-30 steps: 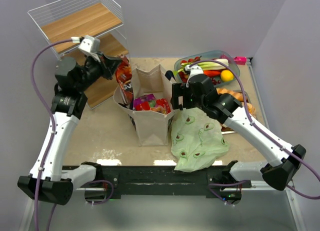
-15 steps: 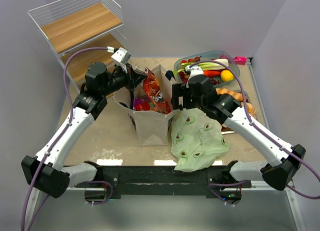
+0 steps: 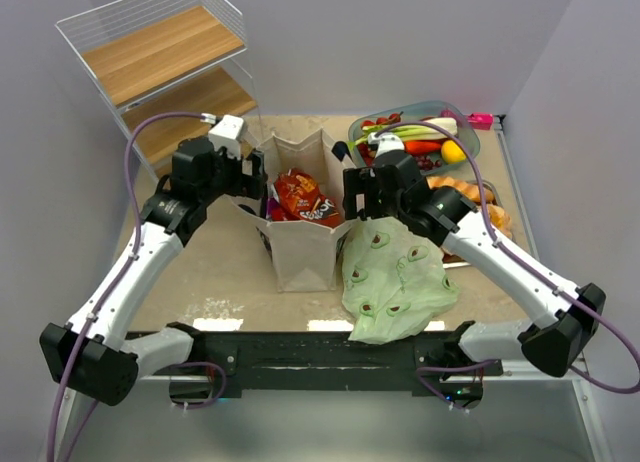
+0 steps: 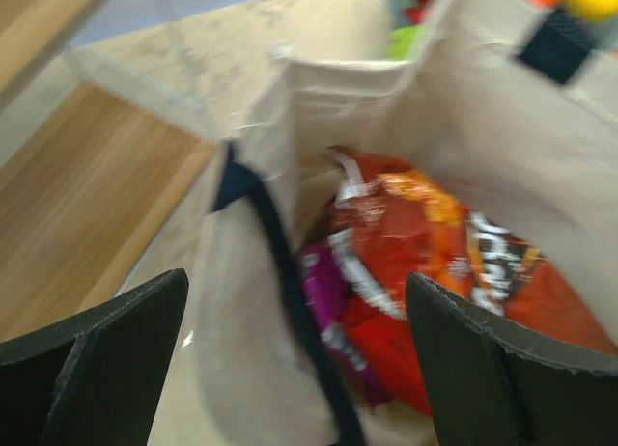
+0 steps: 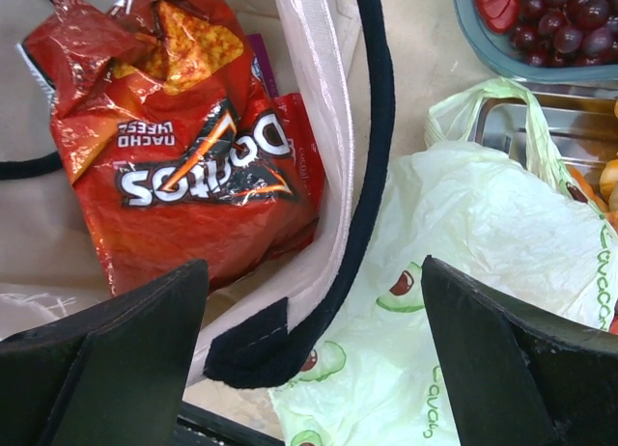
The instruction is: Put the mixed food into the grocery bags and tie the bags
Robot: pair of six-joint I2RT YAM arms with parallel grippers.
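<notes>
Left arm: elbow pushed out to the left, forearm slanting up and right, wrist turned toward the beige canvas tote (image 3: 300, 252). Left gripper (image 4: 299, 369) by the tote's left rim, fingers spread wide, nothing between them. Right arm: one long diagonal from the near-right base up and left, wrist pitched downward. Right gripper (image 5: 314, 359) above the tote's right rim and its black handle (image 5: 379, 127), fingers likewise wide apart and empty.

Uppermost in the tote's mouth: shiny red snack packet (image 5: 183, 176), long axis on a diagonal in the right wrist view, crumpled end at the upper left. Printed "Doritos" and "NACHO CHEESE", upside down in that view, with a triangular chip pictured beside the logo. Beneath it, a sliver of purple packet (image 4: 323, 282), writing too blurred to read.

Just right of the tote and touching it, slumped on the sandy table (image 3: 200, 272): thin pale-green bag with avocado prints (image 3: 395, 272), green lettering along one edge, readable only as "avoca". Beyond it, grey-blue tray (image 5: 483, 42) of dark grapes (image 5: 565, 26).
</notes>
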